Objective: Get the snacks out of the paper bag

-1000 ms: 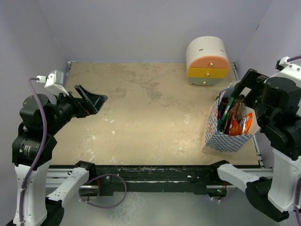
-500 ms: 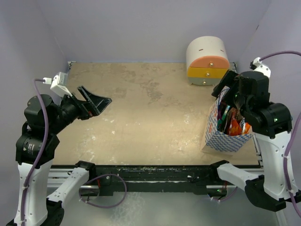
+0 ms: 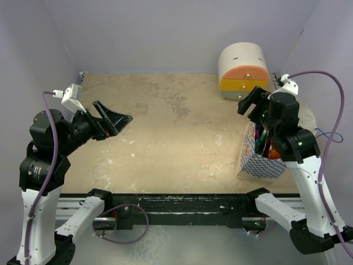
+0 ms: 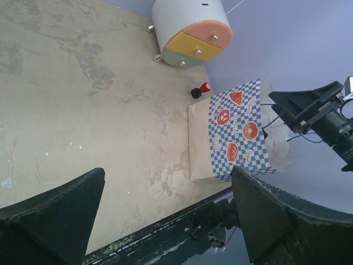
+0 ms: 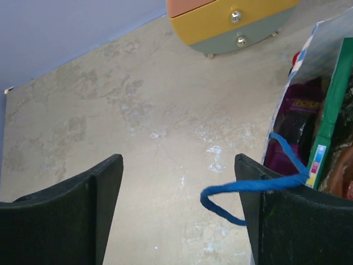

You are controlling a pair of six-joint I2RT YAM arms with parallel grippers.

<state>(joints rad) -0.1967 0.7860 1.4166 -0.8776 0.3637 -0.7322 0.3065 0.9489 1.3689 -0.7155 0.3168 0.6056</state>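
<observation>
The paper bag (image 3: pixel 258 161), cream with blue checks and orange-red motifs, stands at the right front of the table; it also shows in the left wrist view (image 4: pixel 240 132). Snack packets (image 3: pixel 267 144) stick up inside it; magenta and green ones (image 5: pixel 325 127) show in the right wrist view. My right gripper (image 3: pixel 249 104) is open and empty, above the bag's left rim, with a blue string handle (image 5: pixel 248 190) looping between its fingers. My left gripper (image 3: pixel 115 118) is open and empty, raised over the table's left side, far from the bag.
A cream domed mini cabinet (image 3: pixel 242 70) with orange and yellow drawers stands at the back right, just behind the bag. A small red-capped object (image 4: pixel 201 90) lies between cabinet and bag. Purple walls enclose the table; a black rail (image 3: pixel 176 201) runs along its front edge.
My right arm has swung left and down, bringing its gripper from the bag's right side to above its left rim. My left gripper has moved a little right.
</observation>
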